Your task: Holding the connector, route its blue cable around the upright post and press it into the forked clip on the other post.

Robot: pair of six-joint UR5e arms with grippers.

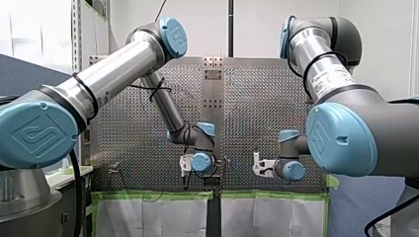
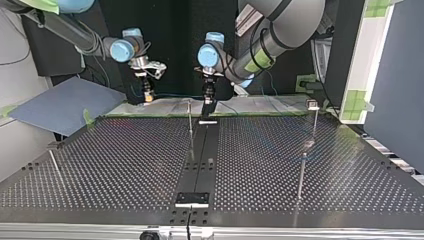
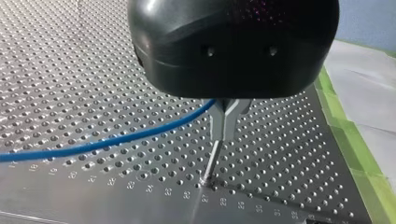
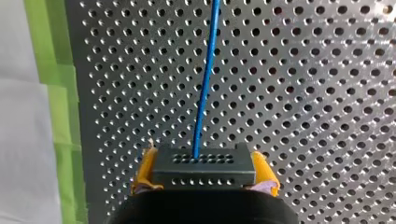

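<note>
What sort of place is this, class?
Probably a robotics lab bench: my left arm and my right arm reach over a perforated table fitted with thin posts, edged in green tape.

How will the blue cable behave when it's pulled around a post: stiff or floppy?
Probably flexible but a bit springy: in the left wrist view the blue cable runs in one smooth arc, with no kinks. Likely light for its length: it leaves the connector almost straight, without visible sag, while the connector sits in the jaws of my right gripper.
</note>
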